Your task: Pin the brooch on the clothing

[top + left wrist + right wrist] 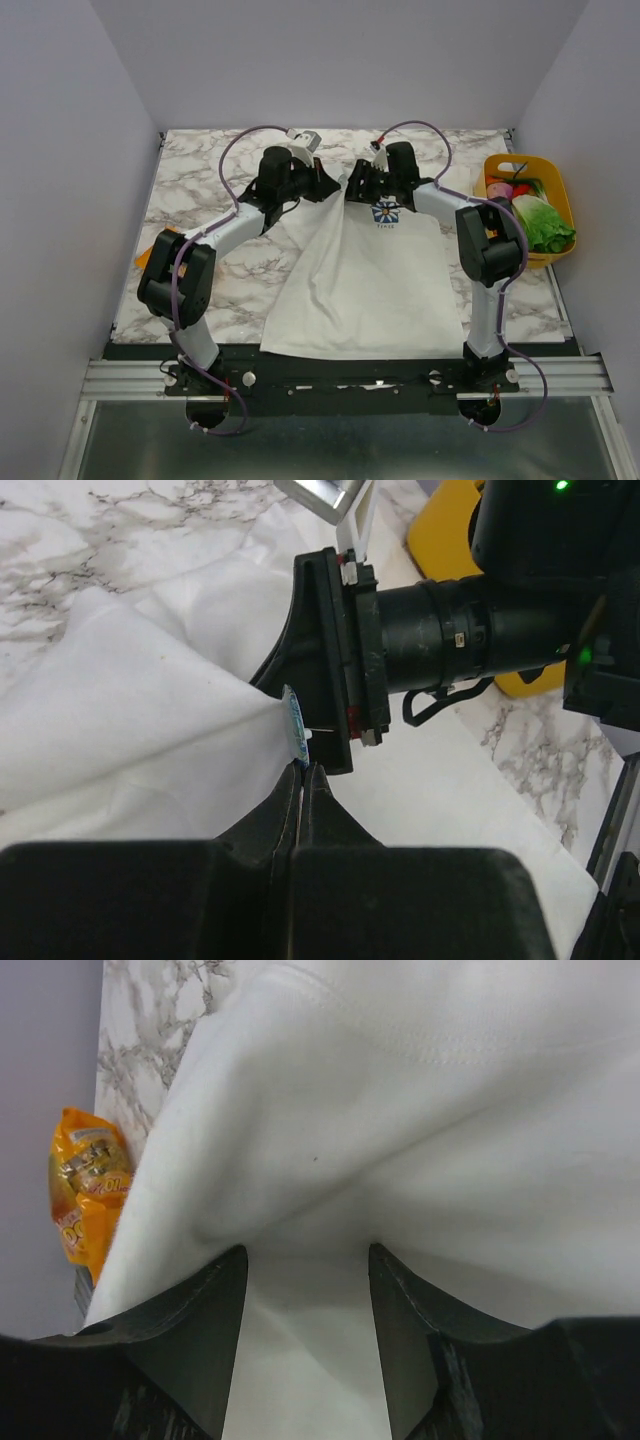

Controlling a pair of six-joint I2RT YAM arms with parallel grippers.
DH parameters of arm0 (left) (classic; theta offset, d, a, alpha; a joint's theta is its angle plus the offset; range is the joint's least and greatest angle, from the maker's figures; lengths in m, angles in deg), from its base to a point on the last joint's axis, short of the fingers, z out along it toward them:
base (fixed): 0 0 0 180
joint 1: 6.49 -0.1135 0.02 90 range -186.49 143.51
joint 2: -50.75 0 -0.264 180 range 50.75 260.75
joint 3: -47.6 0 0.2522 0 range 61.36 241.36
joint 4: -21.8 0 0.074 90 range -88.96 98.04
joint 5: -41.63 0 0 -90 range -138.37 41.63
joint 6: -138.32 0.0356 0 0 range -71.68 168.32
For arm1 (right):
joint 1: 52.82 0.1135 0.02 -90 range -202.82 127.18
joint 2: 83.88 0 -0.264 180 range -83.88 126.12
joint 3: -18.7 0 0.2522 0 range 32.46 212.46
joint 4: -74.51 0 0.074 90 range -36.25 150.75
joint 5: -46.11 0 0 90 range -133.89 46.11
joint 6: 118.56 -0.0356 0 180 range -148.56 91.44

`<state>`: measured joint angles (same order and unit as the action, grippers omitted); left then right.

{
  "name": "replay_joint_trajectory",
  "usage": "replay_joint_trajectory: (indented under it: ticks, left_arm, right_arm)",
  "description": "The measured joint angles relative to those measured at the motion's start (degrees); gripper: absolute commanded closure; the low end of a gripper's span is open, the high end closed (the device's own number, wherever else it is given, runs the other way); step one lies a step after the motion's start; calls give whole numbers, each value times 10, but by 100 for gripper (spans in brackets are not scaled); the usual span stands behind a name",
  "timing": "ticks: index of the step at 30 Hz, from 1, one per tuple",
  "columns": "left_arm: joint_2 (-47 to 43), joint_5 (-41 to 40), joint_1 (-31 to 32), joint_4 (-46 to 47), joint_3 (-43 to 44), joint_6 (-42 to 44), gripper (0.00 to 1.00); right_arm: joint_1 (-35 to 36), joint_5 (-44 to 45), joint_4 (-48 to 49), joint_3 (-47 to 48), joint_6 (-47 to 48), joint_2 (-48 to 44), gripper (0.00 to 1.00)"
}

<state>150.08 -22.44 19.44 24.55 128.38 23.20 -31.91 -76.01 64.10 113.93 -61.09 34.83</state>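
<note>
T-shirt [360, 280], white, lay front up on the marble table [200, 180], hem toward the arm bases, with the blue flower print [387, 212] on the chest near the collar. Both arms were extended to the collar end, grippers close together. Left gripper [303, 772] was fully closed, fingertips pressed together at a raised fold of the cloth. A thin pale sliver [292, 720] with a bluish edge stood up right at its tips, against the black finger of the right gripper [307, 1260]. Whether that sliver was the brooch seen edge-on, or was actually pinched, could not be told. Right gripper stood partly open, flat white cloth showing between its fingers and a lifted fold of T-shirt just beyond the tips; nothing seen clamped. Orange snack packet [85, 1195] lay at the table's left edge. Yellow basket [527, 160] with lettuce [545, 225] sat at the right.
</note>
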Motion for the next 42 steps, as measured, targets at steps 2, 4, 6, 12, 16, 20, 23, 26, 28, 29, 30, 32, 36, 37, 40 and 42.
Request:
replay_joint_trajectory:
  ticks: [2,4,6,12,16,20,23,26,28,29,30,32,36,37,40,42]
  left_arm:
    - [-2,9,-3,9,0,-4,100]
    - [-2,16,-5,13,0,-7,100]
    - [-2,23,-8,15,-1,-10,100]
    - [-2,45,-22,33,-9,-13,100]
    - [-3,65,-38,52,-19,-11,100]
    - [-2,84,-49,51,-26,1,100]
    - [-1,100,-52,50,-26,10,100]
    - [2,125,-53,48,-25,20,100]
    - [5,140,-53,40,-22,29,100]
    - [6,149,-53,38,-21,33,100]
    - [7,156,-53,36,-21,38,100]
    - [7,170,-53,33,-21,45,100]
    - [7,196,-55,33,-21,50,100]
    - [7,202,-56,32,-21,51,100]
    - [7,218,-56,30,-21,53,100]
    - [7,234,-57,25,-20,57,100]
  right_arm:
    - [1,2,0,0,6,0,37]
    - [1,4,0,0,12,-1,34]
    - [1,7,-1,-1,20,-5,32]
    - [-6,19,-7,-28,56,-64,20]
    - [-21,30,-10,-53,109,-120,14]
    - [-38,16,11,-81,186,-155,10]
    - [-47,-17,30,-97,213,-161,9]
    - [-53,-75,42,-110,227,-160,7]
    - [-54,-114,55,-111,231,-160,2]
    - [-54,-130,64,-112,231,-160,2]
    - [-54,-146,77,-114,230,-160,2]
    - [-54,-176,98,-120,229,-160,4]
    - [-54,-219,117,-128,225,-157,31]
    - [-54,-227,121,-128,224,-155,32]
    - [-54,-247,122,-128,219,-151,31]
    - [-54,-261,123,-128,218,-150,28]
